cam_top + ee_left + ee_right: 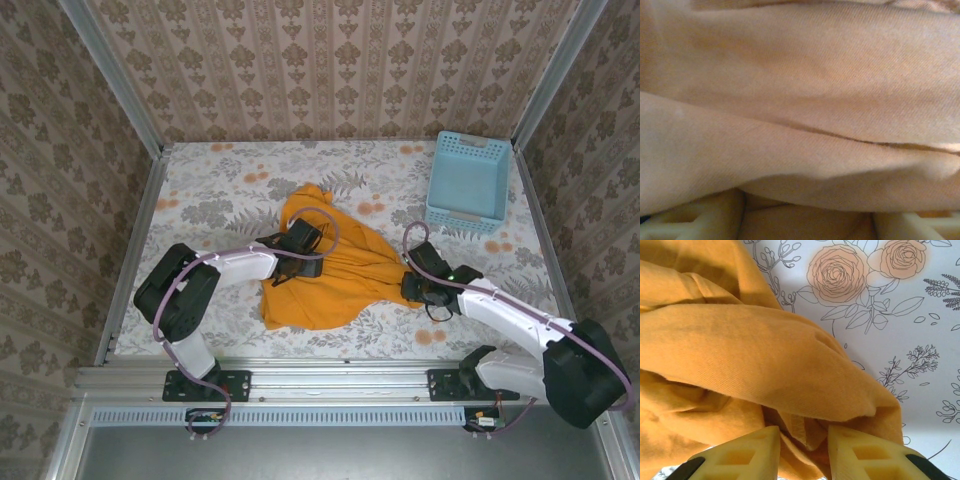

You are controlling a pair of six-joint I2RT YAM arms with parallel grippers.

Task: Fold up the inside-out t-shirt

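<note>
The inside-out t-shirt (335, 272) lies crumpled in an orange-yellow heap on the flowered table (210, 190), between both arms. My left gripper (303, 244) is pushed into the shirt's left side. In the left wrist view cloth (800, 100) drapes close over the lens, and the pale fingers (695, 220) stand wide apart with cloth between them. My right gripper (413, 276) sits at the shirt's right corner. Its yellow fingers (747, 455) stand a little apart around a loose fold of the shirt (740, 350), not pinching it.
A light blue lattice basket (468, 180) stands at the back right. Patterned walls with metal posts close in the table on three sides. Bare tablecloth (900, 330) shows to the right of the shirt and along the back.
</note>
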